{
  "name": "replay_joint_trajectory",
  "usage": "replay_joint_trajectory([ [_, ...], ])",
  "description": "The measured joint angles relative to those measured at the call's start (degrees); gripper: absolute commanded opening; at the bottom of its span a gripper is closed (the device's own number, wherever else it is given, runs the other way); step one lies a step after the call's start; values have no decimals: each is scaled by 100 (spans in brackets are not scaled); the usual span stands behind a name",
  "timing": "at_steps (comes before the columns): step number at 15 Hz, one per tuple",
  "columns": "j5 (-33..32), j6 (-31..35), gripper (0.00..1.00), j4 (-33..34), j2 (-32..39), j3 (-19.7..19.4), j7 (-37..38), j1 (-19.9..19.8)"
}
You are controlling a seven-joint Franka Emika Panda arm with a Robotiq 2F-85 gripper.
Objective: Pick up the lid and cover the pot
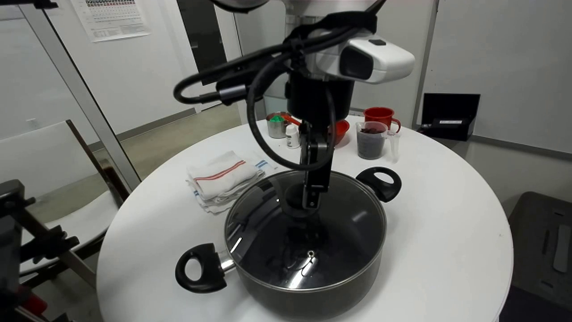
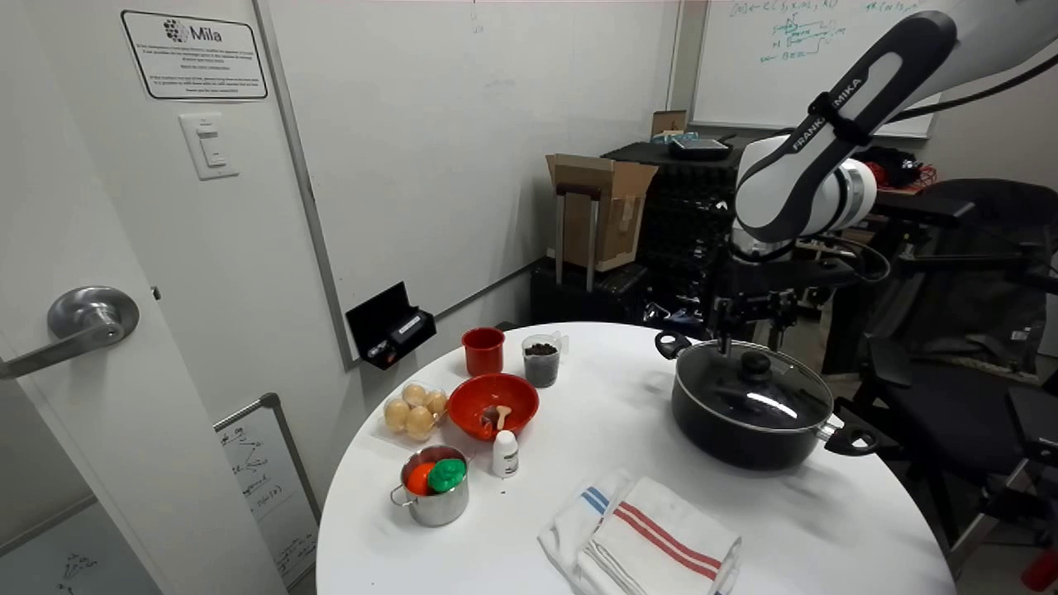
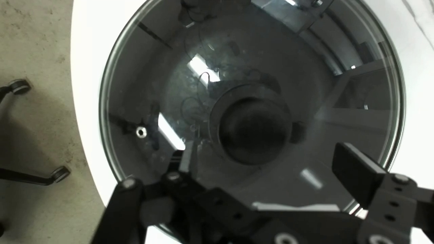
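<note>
End effector (image 3: 262, 156) (jaws apart) overhangs the lid (image 2: 748, 393) covering the pot (image 2: 731, 441).

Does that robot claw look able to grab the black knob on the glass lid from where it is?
Probably yes: the gripper is open over the lid, its fingers look spread wider than the knob, and nothing visible blocks them. A slight adjustment may be needed first.

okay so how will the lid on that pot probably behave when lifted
The lid looks like glass with a metal rim, so likely stiff but breakable if dropped. Its rounded black knob looks smooth and could slip. Being wide around one central knob, it may tilt if gripped unevenly.
</note>
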Motion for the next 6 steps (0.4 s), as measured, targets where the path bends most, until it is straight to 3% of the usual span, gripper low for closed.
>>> replay_joint_trajectory([
  [6,-7,0,100,-60,-208,-1,6,88],
])
